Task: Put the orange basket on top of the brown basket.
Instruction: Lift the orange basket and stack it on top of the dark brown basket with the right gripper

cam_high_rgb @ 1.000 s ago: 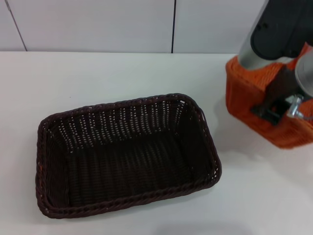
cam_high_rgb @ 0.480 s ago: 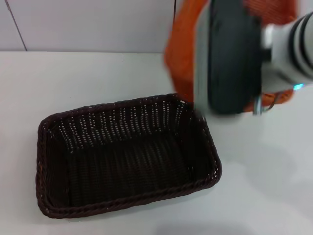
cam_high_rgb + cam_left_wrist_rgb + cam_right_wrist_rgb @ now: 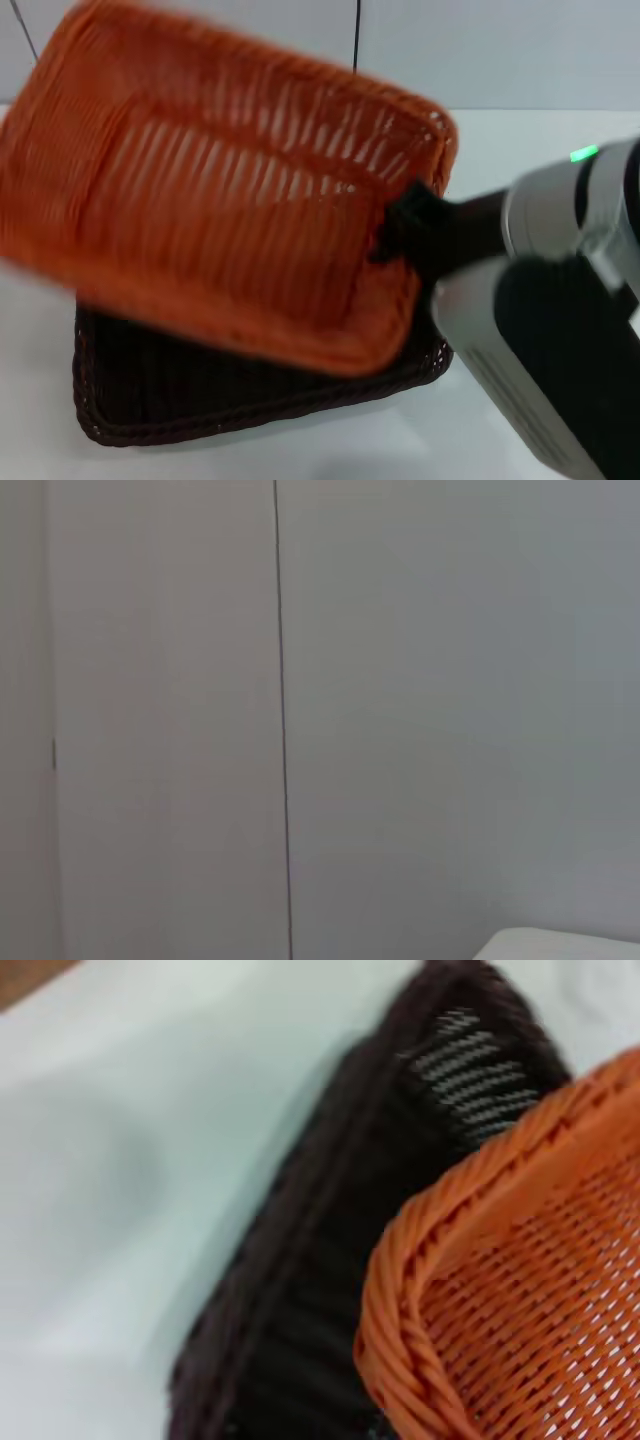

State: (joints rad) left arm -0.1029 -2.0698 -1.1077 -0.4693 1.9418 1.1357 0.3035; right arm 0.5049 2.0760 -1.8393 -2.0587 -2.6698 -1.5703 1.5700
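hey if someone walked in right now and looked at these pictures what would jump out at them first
The orange basket fills the head view, held tilted in the air above the brown basket on the white table. The right gripper grips its rim from the right, with the grey arm filling the lower right corner. The left wrist view shows only a pale wall.

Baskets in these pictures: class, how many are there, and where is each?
2. The orange basket is held tilted in the air by the right tool, over the brown basket, which sits on the white table. None seems hidden.
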